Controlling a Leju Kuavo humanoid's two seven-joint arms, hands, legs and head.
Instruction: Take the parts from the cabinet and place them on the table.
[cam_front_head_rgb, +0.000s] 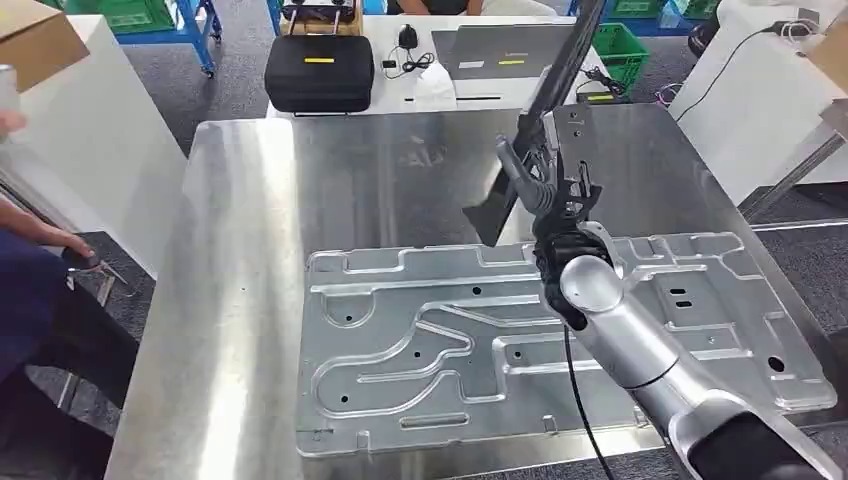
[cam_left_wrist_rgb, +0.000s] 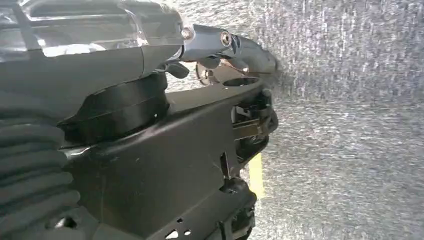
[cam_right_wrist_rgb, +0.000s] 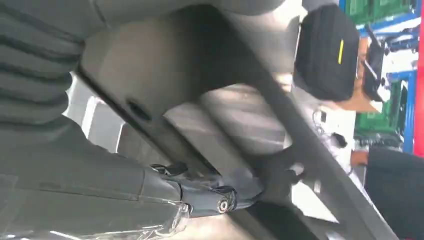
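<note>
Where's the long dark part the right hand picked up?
In the head view the dark part is gripped by the right hand, standing tilted above the far half of the metal table, just beyond the stamped metal panel.

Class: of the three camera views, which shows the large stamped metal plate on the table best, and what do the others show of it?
The head view: the stamped metal plate lies flat on the steel table, nearly whole, partly crossed by the right arm. The right wrist view gives a blurred pale patch that may be it, behind the right hand. The left wrist view faces grey floor.
</note>
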